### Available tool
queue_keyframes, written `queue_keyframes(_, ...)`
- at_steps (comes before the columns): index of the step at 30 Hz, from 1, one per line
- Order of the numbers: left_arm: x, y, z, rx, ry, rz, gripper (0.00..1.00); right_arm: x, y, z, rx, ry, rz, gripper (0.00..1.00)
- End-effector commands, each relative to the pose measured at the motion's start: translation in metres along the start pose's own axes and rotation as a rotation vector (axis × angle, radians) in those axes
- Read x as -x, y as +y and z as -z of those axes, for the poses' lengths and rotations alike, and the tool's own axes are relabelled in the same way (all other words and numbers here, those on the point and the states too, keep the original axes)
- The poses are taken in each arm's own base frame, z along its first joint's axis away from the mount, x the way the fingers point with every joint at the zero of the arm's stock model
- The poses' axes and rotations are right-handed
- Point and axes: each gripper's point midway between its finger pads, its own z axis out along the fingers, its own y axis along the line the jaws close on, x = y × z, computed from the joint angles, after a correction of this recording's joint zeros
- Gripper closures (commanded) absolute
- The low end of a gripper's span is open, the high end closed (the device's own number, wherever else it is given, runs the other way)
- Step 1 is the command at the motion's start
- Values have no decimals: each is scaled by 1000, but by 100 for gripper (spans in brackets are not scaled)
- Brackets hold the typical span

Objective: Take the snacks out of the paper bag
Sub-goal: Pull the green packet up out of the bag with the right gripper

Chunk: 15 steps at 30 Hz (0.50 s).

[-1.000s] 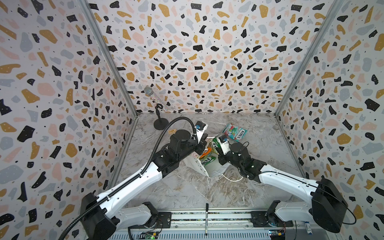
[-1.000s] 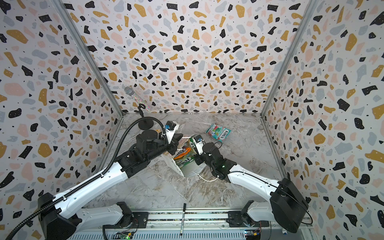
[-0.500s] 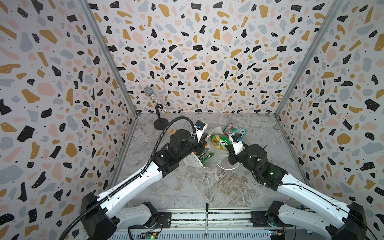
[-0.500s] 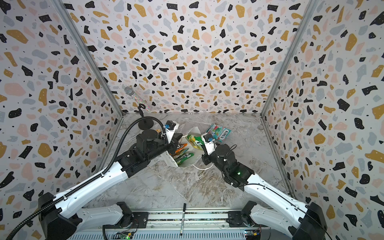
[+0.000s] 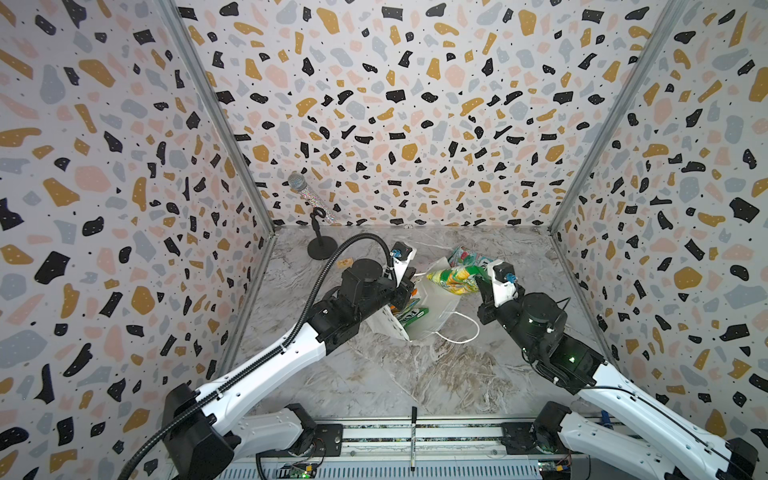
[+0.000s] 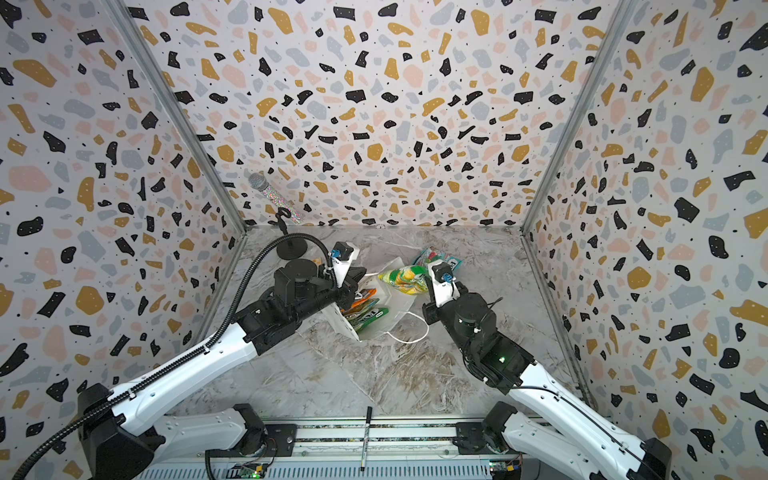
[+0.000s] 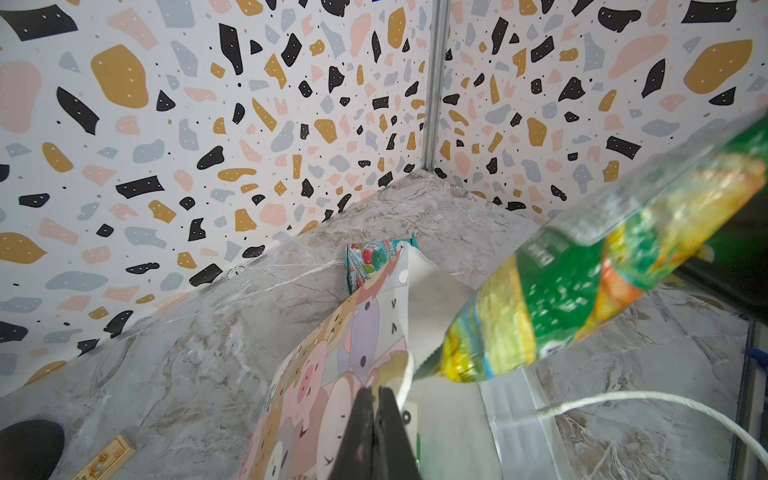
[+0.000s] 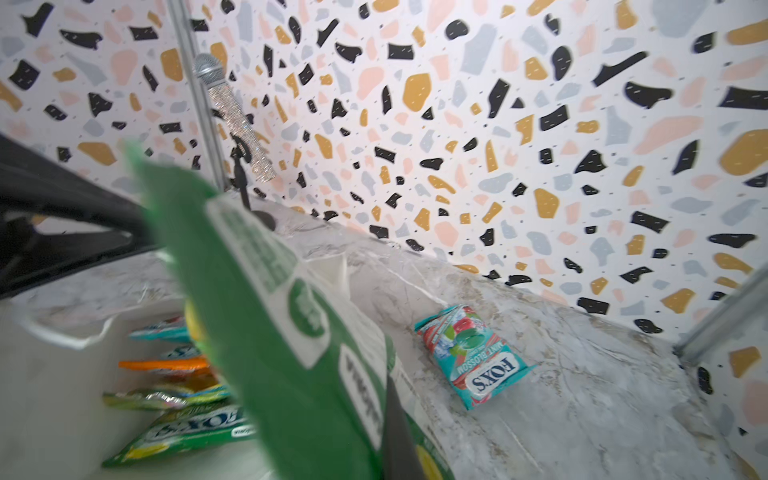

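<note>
Paper bag (image 5: 432, 318) (image 6: 386, 322) (image 7: 332, 365) (image 8: 50, 395): white, lying tipped on the marble tabletop (image 5: 415, 374) near its middle, mouth turned towards the right arm, one cord handle (image 5: 465, 332) trailing loose on the surface. Stacked packets (image 5: 409, 309) (image 6: 365, 309) (image 8: 183, 390): several inside the bag, orange, teal and green edges showing at the mouth. Green-yellow packet (image 5: 455, 279) (image 6: 405, 277) (image 7: 582, 291) (image 8: 291, 332): raised just above the bag's far rim, pinched at one end by the right gripper (image 5: 478, 283) (image 6: 428, 282) (image 8: 395, 432), jaws closed tight on it. Teal packet (image 5: 463, 254) (image 6: 436, 255) (image 7: 368, 259) (image 8: 473, 357): flat on the tabletop beyond the bag, apart from it. Left gripper (image 5: 411, 286) (image 6: 357, 286) (image 7: 375, 399): jaws closed on the bag's cartoon-printed wall at the mouth, holding that edge up. Tan tag (image 5: 345, 262) (image 7: 106, 457): on the tabletop behind the left arm. Microphone (image 5: 309, 195): on a black stand in the far left corner. Pen (image 5: 414, 436): on the front rail.
</note>
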Motion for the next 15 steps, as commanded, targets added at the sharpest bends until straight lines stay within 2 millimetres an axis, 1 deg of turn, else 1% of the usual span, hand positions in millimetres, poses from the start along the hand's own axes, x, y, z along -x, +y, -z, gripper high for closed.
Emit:
queue_keyframes(1,22,-4,3,-17,-51,-7,100,43,-38,15,-138,-119,-79,100)
queue_keyframes(4,22,-4,3,-16,-51,-7,100,34,-56,11,-178,-88,-112,100)
queue_keyframes(9,22,-5,3,-20,-51,-9,100,7,-87,-4,-236,-4,-192,100)
queue_keyframes(15,23,-5,4,-18,-53,-9,100,-30,-113,-32,-182,96,-287,100)
